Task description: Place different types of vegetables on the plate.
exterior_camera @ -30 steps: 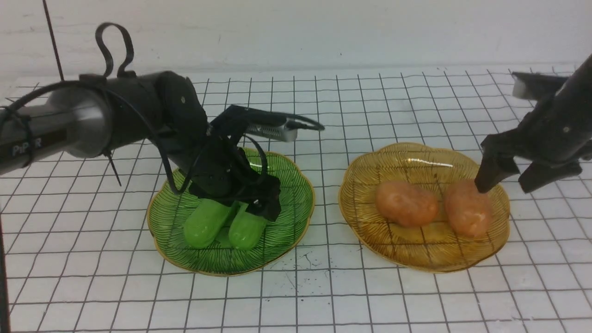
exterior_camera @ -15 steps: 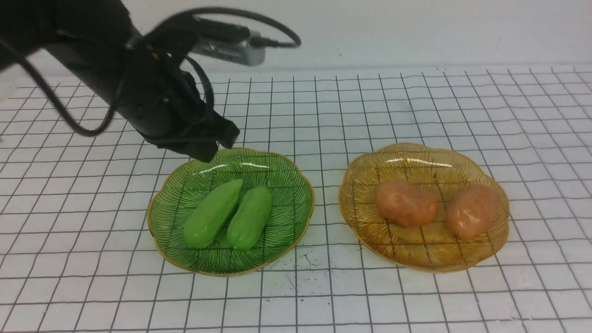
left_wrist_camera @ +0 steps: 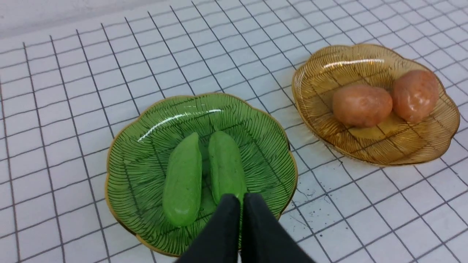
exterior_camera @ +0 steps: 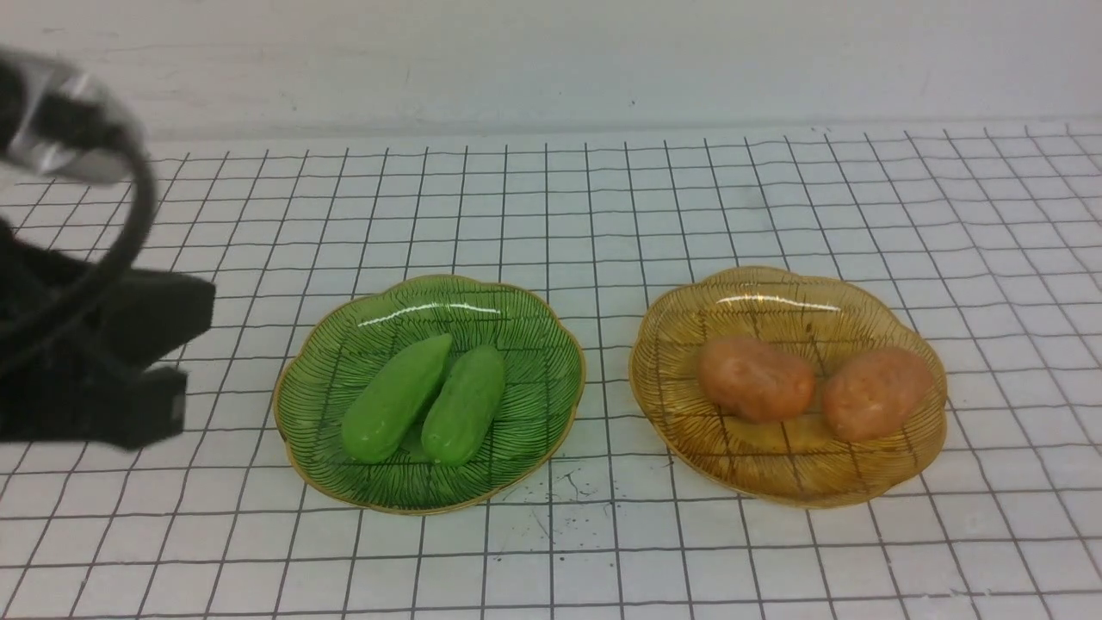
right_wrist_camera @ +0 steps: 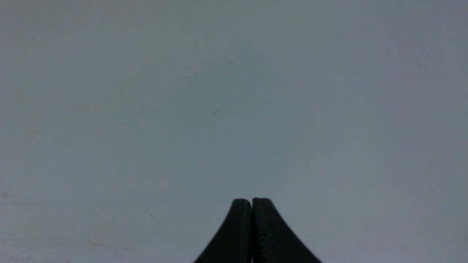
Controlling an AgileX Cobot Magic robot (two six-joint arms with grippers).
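Two green cucumber-like vegetables (exterior_camera: pixel 396 398) (exterior_camera: pixel 465 405) lie side by side on the green plate (exterior_camera: pixel 551 344). Two orange-brown potatoes (exterior_camera: pixel 756 379) (exterior_camera: pixel 876 393) rest on the amber plate (exterior_camera: pixel 775 301). My left arm (exterior_camera: pixel 77 370) is a blurred dark shape at the far left, away from both plates. In the left wrist view my left gripper (left_wrist_camera: pixel 242 199) is shut and empty, raised above the near edge of the green plate (left_wrist_camera: pixel 146 124), with the cucumbers (left_wrist_camera: pixel 182 180) (left_wrist_camera: pixel 226 166) and potatoes (left_wrist_camera: pixel 362 106) (left_wrist_camera: pixel 415 95) beyond. My right gripper (right_wrist_camera: pixel 251 201) is shut and empty, facing a plain grey surface, out of the front view.
The plates stand side by side on a white tabletop with a black grid (exterior_camera: pixel 603 215). A pale wall (exterior_camera: pixel 551 60) runs along the back. Small dark specks mark the table in front of the green plate (exterior_camera: pixel 568 486).
My left arm rose off the green plate and pulled back to the far left with its jaws shut. My right arm left the front view and shut. The right-hand potato tipped slightly.
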